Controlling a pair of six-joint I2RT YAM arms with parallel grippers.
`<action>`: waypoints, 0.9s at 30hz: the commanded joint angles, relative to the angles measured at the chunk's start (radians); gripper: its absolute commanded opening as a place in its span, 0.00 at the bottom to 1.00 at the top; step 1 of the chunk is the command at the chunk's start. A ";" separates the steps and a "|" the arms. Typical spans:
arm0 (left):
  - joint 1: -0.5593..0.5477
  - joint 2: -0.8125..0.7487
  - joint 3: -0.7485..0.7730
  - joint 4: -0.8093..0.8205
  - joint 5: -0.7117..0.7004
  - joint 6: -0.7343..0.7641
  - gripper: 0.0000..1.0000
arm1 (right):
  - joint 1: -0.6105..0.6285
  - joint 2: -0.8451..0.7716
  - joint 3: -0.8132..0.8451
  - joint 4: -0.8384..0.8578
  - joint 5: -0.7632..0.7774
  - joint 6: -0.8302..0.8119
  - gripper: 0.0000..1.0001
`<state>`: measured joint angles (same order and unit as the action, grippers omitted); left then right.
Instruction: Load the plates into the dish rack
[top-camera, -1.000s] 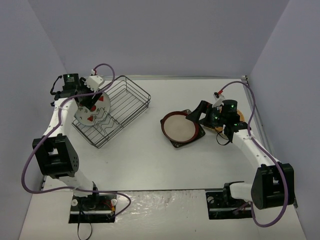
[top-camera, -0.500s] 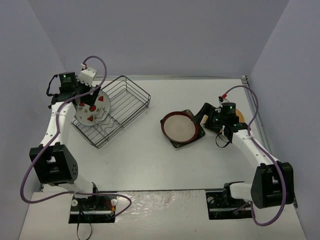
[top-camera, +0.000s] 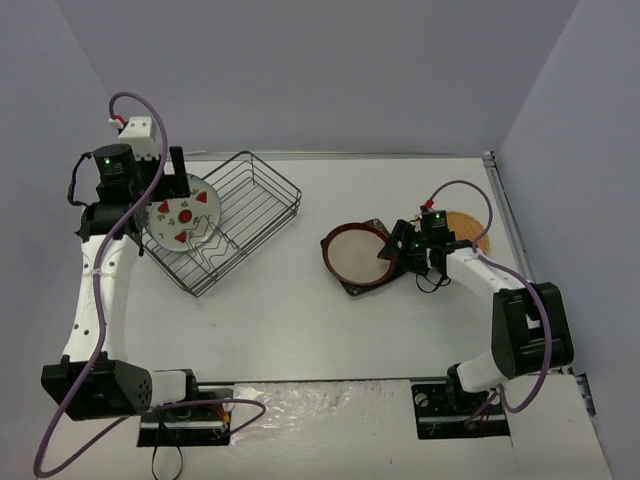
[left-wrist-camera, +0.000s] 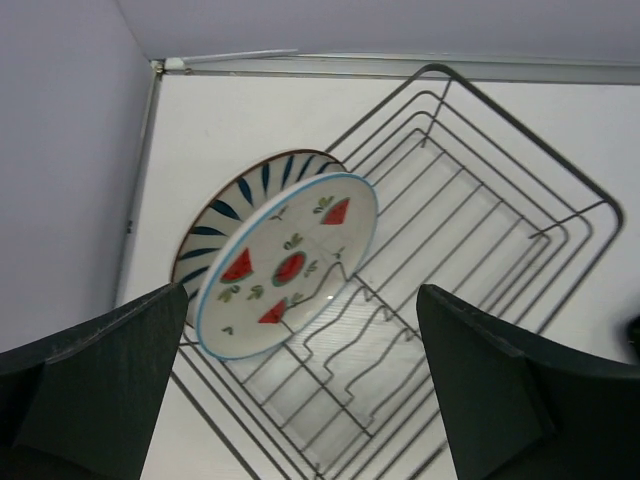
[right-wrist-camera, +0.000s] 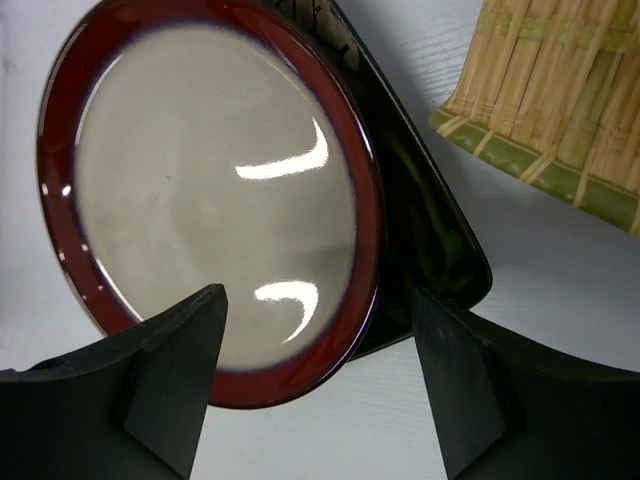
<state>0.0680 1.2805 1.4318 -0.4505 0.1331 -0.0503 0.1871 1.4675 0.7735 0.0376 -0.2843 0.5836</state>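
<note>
The dish rack (top-camera: 286, 186) stands at the back left, a dark wire basket (left-wrist-camera: 480, 190). Two plates lean upright in it: the fruit-motif plate (top-camera: 183, 220) (left-wrist-camera: 290, 262) in front and a striped-rim plate (left-wrist-camera: 222, 205) behind. My left gripper (top-camera: 172, 175) (left-wrist-camera: 303, 293) hangs open above them, touching neither. The red-brown-rimmed plate (top-camera: 357, 254) (right-wrist-camera: 210, 190) lies on the dark square plate (top-camera: 373, 226) (right-wrist-camera: 425, 235) at table centre. My right gripper (top-camera: 400, 250) (right-wrist-camera: 318, 298) is open and low. Its jaws straddle the near right rim of the red-rimmed plate.
An orange-tan round plate (top-camera: 466, 226) (right-wrist-camera: 560, 90) with a woven look lies just right of the stacked pair, behind my right wrist. Walls close in the table on the left, back and right. The rack's right half holds only wavy wire dividers (left-wrist-camera: 400, 330).
My left gripper opened, let go of the fruit plate and pulled up and to the left. My right gripper dropped left onto the red-rimmed plate's edge, its jaws narrowing.
</note>
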 joint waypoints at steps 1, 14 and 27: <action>-0.049 -0.077 0.012 -0.029 0.057 -0.188 0.97 | 0.021 0.044 0.063 0.026 0.057 -0.019 0.66; -0.206 -0.190 -0.127 0.004 0.132 -0.374 0.97 | 0.023 0.131 0.018 0.084 0.063 0.016 0.37; -0.364 -0.193 -0.268 0.154 0.235 -0.657 0.97 | 0.004 0.103 -0.031 0.131 0.008 0.054 0.00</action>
<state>-0.2354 1.1069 1.1784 -0.4452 0.3418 -0.5807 0.1902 1.6001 0.7606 0.1797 -0.2693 0.6429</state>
